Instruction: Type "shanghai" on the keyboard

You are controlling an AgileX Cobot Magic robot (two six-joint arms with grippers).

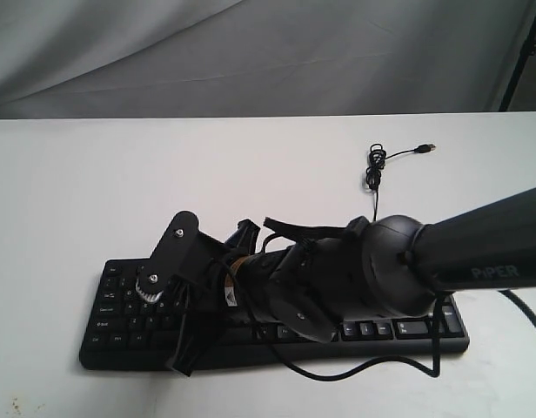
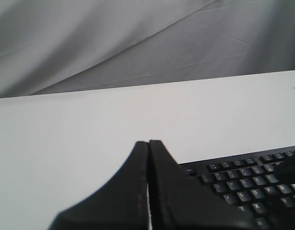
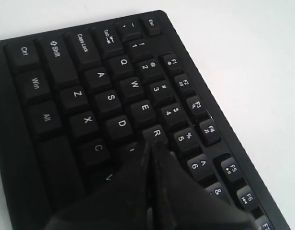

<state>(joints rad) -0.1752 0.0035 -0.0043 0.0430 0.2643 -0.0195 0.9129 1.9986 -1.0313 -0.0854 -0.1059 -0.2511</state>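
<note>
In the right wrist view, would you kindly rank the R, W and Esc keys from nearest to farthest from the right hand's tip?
1. R key: right at the tip of the shut right hand.
2. W key: same letter row, past E.
3. Esc key: farthest, at the keyboard corner.

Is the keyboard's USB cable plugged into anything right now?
No, the USB plug lies loose on the white table, beyond the keyboard.

The keyboard [image 1: 120, 313] lies on the table [image 1: 94, 183] at 6 o'clock; its USB cable [image 1: 375, 170] coils behind, toward 1 o'clock (plug end farthest right). The right gripper [image 3: 151, 143] hangs above the keyboard's left half.
</note>
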